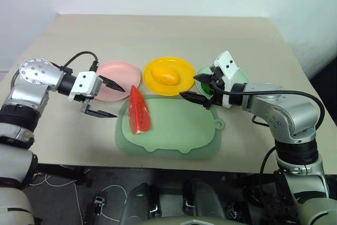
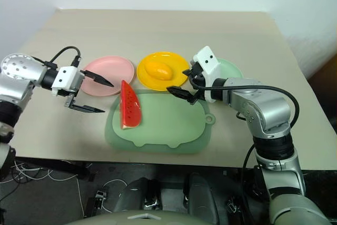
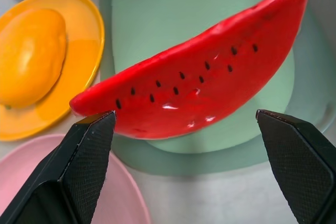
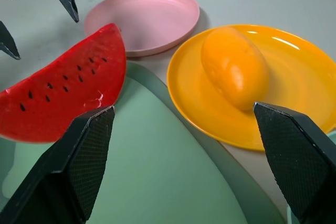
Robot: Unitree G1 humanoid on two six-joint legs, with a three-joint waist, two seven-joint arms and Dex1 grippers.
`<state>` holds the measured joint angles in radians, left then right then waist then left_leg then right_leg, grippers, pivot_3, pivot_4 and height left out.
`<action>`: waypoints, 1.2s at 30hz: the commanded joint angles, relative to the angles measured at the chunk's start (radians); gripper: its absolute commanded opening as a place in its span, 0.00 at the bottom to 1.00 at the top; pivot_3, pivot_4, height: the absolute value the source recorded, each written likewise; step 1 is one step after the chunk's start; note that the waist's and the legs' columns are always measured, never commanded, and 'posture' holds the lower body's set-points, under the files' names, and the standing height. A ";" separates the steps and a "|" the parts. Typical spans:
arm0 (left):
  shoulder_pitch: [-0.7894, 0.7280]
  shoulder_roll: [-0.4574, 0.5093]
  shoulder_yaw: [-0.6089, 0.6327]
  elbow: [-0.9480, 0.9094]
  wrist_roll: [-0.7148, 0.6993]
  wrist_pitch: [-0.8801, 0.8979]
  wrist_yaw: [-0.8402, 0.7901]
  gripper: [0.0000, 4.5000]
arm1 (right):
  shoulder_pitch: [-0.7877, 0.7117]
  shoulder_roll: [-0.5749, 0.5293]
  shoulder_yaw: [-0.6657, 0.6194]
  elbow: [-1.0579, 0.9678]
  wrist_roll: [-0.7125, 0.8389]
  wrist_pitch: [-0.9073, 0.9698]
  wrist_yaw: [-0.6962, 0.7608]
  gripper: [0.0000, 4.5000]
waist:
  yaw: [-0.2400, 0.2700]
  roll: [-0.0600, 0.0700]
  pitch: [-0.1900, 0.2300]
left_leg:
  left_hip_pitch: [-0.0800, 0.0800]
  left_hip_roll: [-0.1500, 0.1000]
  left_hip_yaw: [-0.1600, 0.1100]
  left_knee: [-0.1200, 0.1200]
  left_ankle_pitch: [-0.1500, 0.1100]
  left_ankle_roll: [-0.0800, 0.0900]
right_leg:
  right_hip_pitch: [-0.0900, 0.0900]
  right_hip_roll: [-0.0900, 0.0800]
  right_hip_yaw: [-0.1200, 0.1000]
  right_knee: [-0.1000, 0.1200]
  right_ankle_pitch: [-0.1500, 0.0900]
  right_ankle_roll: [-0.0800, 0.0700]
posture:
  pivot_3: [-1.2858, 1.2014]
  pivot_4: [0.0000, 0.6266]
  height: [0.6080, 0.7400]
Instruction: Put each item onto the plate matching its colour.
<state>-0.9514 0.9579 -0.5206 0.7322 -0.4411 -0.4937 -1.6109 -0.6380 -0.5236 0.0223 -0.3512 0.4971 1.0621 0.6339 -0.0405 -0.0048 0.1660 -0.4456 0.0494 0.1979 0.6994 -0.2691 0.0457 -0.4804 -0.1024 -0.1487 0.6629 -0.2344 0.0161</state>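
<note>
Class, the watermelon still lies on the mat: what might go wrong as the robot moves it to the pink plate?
1. The watermelon wedge stands on its rind on the mat; a push from the open left gripper may topple it.
2. The pink plate lies right behind that gripper; a swing might shove it.

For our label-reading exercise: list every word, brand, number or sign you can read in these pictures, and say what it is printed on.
None: no readable text appears in any view.
The watermelon slice carries black seed marks only, no letters.
The mango, pink plate, yellow plate, green plate and green mat are plain.
The left gripper and right gripper bear no legible markings.
</note>
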 commanded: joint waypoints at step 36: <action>-0.328 -0.143 -0.372 0.166 -0.163 -0.241 -0.004 1.00 | 0.041 -0.066 -0.011 -0.114 0.053 -0.023 -0.050 1.00 | 0.002 -0.005 0.003 | 0.000 -0.001 -0.001 0.005 -0.002 0.005 | 0.003 0.000 0.000 0.000 0.001 0.003 | 0.52 0.24 0.67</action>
<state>-1.2513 0.8134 -0.8861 0.9170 -0.5802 -0.7240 -1.6110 -0.5872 -0.5757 0.0260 -0.4372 0.5507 1.0620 0.5805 -0.0380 -0.0096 0.1690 -0.4458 0.0488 0.1964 0.7050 -0.2712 0.0511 -0.4773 -0.1026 -0.1490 0.6631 -0.2333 0.0186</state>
